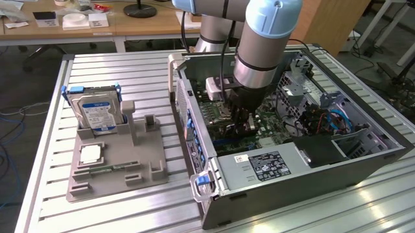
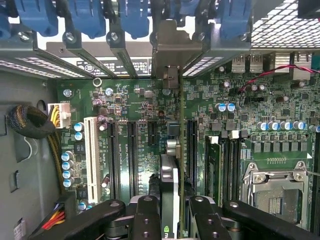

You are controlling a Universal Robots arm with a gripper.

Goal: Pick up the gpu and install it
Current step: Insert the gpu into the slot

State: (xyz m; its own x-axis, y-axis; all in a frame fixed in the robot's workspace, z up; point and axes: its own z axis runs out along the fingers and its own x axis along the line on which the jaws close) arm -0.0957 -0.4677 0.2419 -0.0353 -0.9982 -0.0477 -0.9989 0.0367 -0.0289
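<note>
The gpu (image 2: pixel 170 175) is seen edge-on in the wrist view, a thin card standing on its long edge over the green motherboard (image 2: pixel 145 105). Its silvery bracket (image 2: pixel 170 50) is at the case's rear slot openings, between the blue latches. My gripper (image 2: pixel 175 222) is shut on the card, with a black finger (image 2: pixel 145 220) on either side of it. In the exterior view the gripper (image 1: pixel 241 116) is low inside the open computer case (image 1: pixel 363 145), just above the board.
A blue-labelled hard drive (image 1: pixel 97 114) stands in a grey holder (image 1: pixel 116 165) at the exterior view's left, with a small green memory stick (image 1: pixel 104 169) in it. Inside the case are a power supply (image 1: pixel 272 165), a CPU socket (image 2: pixel 275 190), expansion slots (image 2: pixel 91 155) and cables (image 2: pixel 30 122).
</note>
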